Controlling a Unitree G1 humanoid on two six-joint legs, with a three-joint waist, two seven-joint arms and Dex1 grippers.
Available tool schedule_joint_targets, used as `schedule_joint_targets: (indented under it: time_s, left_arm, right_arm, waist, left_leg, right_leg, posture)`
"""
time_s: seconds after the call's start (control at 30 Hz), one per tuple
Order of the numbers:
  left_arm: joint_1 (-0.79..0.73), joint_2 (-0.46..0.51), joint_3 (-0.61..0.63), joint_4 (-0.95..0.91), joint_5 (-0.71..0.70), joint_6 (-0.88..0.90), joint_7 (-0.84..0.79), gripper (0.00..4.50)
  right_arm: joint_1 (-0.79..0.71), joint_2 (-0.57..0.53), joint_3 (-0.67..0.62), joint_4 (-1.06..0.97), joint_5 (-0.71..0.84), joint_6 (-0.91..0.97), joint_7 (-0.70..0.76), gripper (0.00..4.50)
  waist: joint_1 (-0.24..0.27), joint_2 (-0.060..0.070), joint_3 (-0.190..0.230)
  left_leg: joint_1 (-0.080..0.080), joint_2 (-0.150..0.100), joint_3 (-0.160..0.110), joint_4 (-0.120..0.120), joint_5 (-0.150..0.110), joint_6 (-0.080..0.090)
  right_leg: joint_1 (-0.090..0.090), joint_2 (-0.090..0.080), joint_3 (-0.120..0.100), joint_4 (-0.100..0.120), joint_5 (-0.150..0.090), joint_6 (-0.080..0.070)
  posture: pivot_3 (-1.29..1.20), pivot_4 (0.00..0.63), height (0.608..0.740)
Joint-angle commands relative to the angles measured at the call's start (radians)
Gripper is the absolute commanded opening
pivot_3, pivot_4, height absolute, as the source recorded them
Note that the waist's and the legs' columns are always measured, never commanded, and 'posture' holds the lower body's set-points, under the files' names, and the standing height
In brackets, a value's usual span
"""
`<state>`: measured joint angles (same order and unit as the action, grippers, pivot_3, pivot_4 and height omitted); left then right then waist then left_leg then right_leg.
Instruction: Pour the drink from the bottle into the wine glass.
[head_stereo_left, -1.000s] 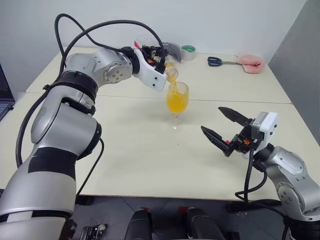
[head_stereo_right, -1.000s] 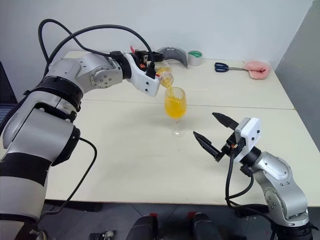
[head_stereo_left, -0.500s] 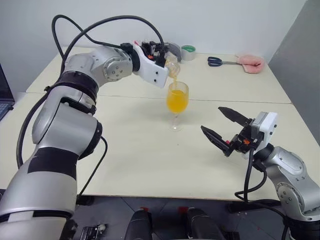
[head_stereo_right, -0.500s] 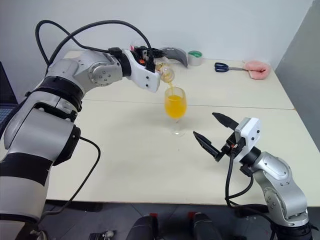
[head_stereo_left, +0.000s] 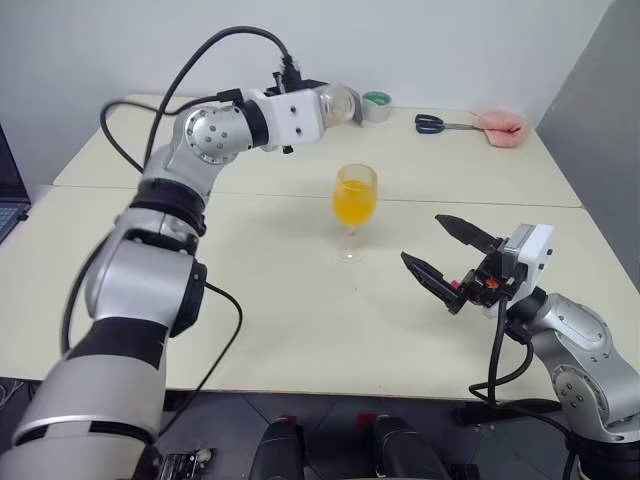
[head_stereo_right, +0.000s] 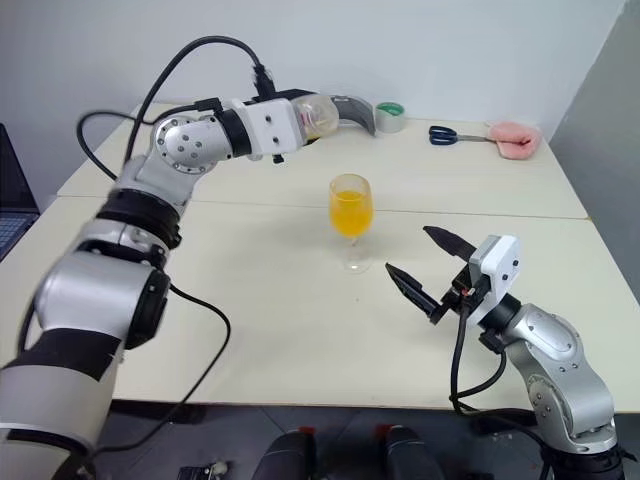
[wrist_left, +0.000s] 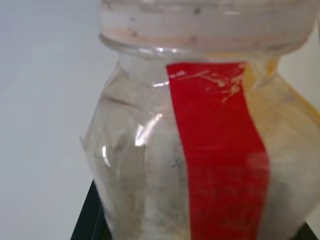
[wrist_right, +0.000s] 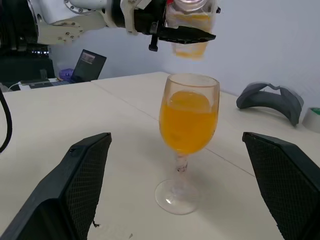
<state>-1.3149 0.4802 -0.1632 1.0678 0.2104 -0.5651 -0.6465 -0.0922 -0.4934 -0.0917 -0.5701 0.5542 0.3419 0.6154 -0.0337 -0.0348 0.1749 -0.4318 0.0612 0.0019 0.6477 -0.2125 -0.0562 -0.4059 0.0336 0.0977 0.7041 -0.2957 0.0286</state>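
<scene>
Left gripper (wrist_right: 186, 34) raised, clamping bottle (head_stereo_left: 338, 104); right gripper (head_stereo_left: 452, 259) spread.

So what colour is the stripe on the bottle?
Red, running down the clear bottle; clearest in the left wrist view.

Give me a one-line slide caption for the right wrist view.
Open right gripper faces the wine glass of orange drink; left gripper holds the bottle above it.

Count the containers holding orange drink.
2: the wine glass standing mid-table, and the bottle held by the left gripper above and behind it.
</scene>
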Motion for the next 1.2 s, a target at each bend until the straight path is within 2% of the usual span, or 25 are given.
schedule_joint_targets:
  time_s: [0.03, 0.2, 0.33, 0.57, 0.77, 1.07, 1.2]
  left_arm:
    - [0.104, -0.014, 0.159, -0.211, -0.174, 0.306, 0.064, 1.68]
    - [0.297, -0.057, 0.318, -0.451, -0.3, 0.624, 0.232, 1.68]
    - [0.443, -0.084, 0.381, -0.589, -0.351, 0.732, 0.307, 1.68]
    - [0.667, -0.119, 0.442, -0.645, -0.401, 0.731, 0.35, 1.68]
    - [0.715, -0.122, 0.43, -0.565, -0.393, 0.652, 0.333, 1.68]
    - [0.73, -0.125, 0.41, -0.553, -0.387, 0.636, 0.328, 4.48]
    - [0.79, -0.125, 0.397, -0.675, -0.389, 0.712, 0.348, 4.49]
  right_arm:
    - [-0.012, -0.019, -0.004, -0.059, 0.049, 0.028, 0.016, 4.5]
    - [0.018, -0.026, 0.018, -0.09, 0.065, 0.069, 0.013, 4.5]
    - [0.047, -0.021, 0.043, -0.113, 0.068, 0.085, 0.005, 4.5]
    - [0.067, -0.024, 0.043, -0.108, 0.096, 0.075, 0.044, 4.5]
    - [0.064, -0.035, 0.037, -0.082, 0.089, 0.067, 0.068, 4.5]
    - [0.051, -0.038, 0.034, -0.08, 0.087, 0.079, 0.056, 4.5]
    - [0.085, -0.046, 0.026, -0.095, 0.085, 0.082, 0.045, 4.5]
  waist:
    - [-0.004, 0.0, 0.0]
    - [-0.006, 0.0, 0.0]
    - [-0.004, 0.0, -0.001]
    - [0.001, 0.0, -0.001]
    - [0.002, -0.001, -0.003]
    - [0.002, 0.0, -0.005]
    - [0.0, 0.0, -0.005]
  left_leg:
    - [0.0, 0.0, 0.0, 0.0, 0.0, 0.0]
    - [0.002, 0.0, -0.002, 0.004, 0.0, 0.0]
    - [0.001, 0.0, -0.003, 0.007, 0.0, 0.0]
    - [0.001, 0.0, -0.003, 0.014, 0.0, 0.0]
    - [0.002, 0.0, -0.003, 0.014, 0.0, 0.0]
    - [0.002, 0.0, -0.003, 0.013, 0.0, 0.0]
    - [0.002, 0.0, -0.003, 0.013, 0.0, 0.0]
  right_leg:
    - [0.0, 0.0, 0.0, 0.001, 0.0, 0.0]
    - [0.0, 0.0, 0.0, 0.008, -0.001, -0.001]
    - [0.0, 0.001, -0.001, 0.01, -0.001, -0.001]
    - [0.002, 0.001, -0.001, 0.012, -0.001, 0.0]
    - [0.003, 0.001, 0.0, 0.012, 0.0, 0.0]
    - [0.003, 0.001, 0.0, 0.012, -0.001, 0.0]
    - [0.003, 0.001, 0.0, 0.011, -0.001, 0.0]
  posture:
    - [0.0, 0.15, 0.74]
    - [0.0, 0.15, 0.74]
    - [0.0, 0.15, 0.74]
    - [0.0, 0.15, 0.74]
    - [0.0, 0.15, 0.74]
    - [0.0, 0.15, 0.74]
    - [0.0, 0.15, 0.74]
